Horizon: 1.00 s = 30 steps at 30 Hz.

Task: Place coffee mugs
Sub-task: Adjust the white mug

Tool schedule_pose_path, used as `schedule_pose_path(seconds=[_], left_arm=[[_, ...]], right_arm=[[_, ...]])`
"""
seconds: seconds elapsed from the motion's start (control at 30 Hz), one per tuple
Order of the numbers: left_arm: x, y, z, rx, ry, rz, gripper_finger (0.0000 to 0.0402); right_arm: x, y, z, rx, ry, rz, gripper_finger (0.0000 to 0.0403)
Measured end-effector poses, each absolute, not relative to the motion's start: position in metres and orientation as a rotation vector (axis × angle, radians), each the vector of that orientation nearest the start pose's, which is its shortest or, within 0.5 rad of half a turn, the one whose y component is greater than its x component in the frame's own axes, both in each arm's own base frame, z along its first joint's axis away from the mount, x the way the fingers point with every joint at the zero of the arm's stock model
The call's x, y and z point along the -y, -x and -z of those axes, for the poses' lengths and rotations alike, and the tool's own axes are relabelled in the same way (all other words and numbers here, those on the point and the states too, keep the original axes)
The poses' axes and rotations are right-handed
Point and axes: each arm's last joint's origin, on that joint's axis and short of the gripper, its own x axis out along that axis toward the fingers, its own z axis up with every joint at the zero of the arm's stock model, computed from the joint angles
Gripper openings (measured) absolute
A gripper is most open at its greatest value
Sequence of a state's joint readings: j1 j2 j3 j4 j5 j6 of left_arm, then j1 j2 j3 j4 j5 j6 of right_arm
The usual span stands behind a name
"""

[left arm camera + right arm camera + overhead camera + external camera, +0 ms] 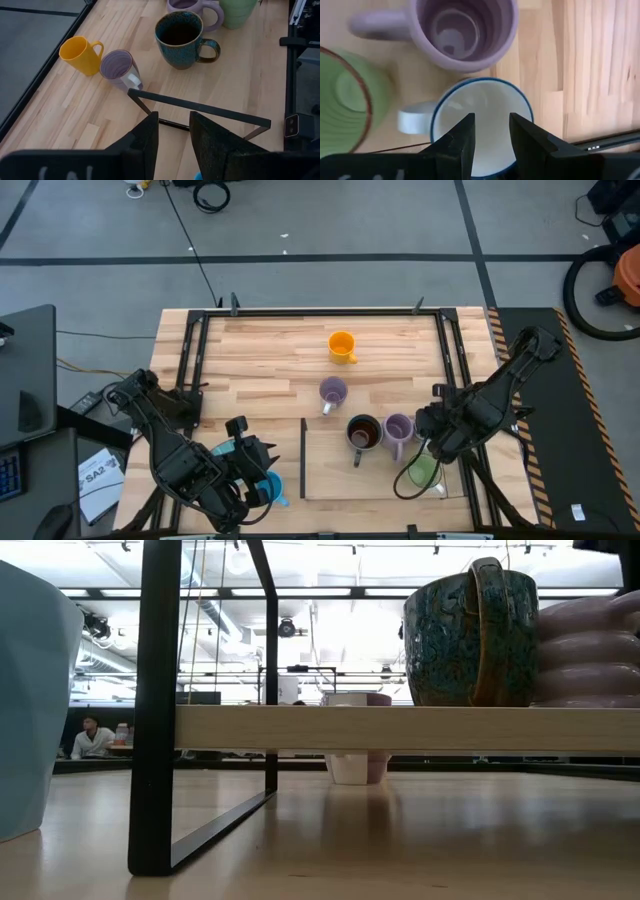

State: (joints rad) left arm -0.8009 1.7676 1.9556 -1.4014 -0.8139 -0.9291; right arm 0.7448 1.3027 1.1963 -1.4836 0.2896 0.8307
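Left arm is folded low over the near-left corner of the worktop (270,340); its hand (173,131) points across the boards toward the mugs, fingers slightly parted with nothing between them. A bright blue mug (268,485) sits just beside that hand at the near edge. Right arm reaches in from the right side, bent at the elbow; right hand (491,131) hangs directly over a white mug (482,117) with a blue rim, fingers parted, one over the mug's mouth, gripping nothing. Worktop is pale butcher-block wood bordered by black metal rails; a thin black frame (200,107) carries a raised wooden shelf (400,728) on the near-right part. Floor around is grey concrete with dark tape lines; low view shows a bright hall with ceiling lights and a seated person (93,738) far back. Mugs: orange mug (342,346) stands alone toward the far centre; a purple mug (332,393) nearer, off the shelf. On the shelf, in a row: dark teal mug (363,432) with brown interior, a second purple mug (398,429) just beside it, then a green mug (422,472) nearer the front, beside the white one. All upright.
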Motion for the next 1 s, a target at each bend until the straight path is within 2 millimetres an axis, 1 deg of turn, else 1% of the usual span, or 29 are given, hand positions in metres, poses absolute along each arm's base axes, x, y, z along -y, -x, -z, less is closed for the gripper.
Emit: schedule_pose_path(seconds=[0.13, 0.33, 0.53, 1.0], left_arm=[[0.223, -0.246, -0.385, -0.719, 0.0, -0.373, 0.0116], [0.224, -0.246, -0.385, -0.719, 0.0, -0.373, 0.0116], [0.224, -0.246, -0.385, -0.718, 0.002, -0.372, 0.0116], [0.224, -0.246, -0.385, -0.718, 0.003, -0.372, 0.0116]], right_arm=[[-0.129, -0.151, -0.286, -1.405, 0.108, 0.236, 0.0126], [-0.13, -0.152, -0.28, -1.405, 0.096, 0.227, 0.0126], [-0.134, -0.155, -0.279, -1.41, 0.058, 0.163, 0.0126], [-0.137, -0.153, -0.279, -1.479, 0.022, 0.086, 0.0126]])
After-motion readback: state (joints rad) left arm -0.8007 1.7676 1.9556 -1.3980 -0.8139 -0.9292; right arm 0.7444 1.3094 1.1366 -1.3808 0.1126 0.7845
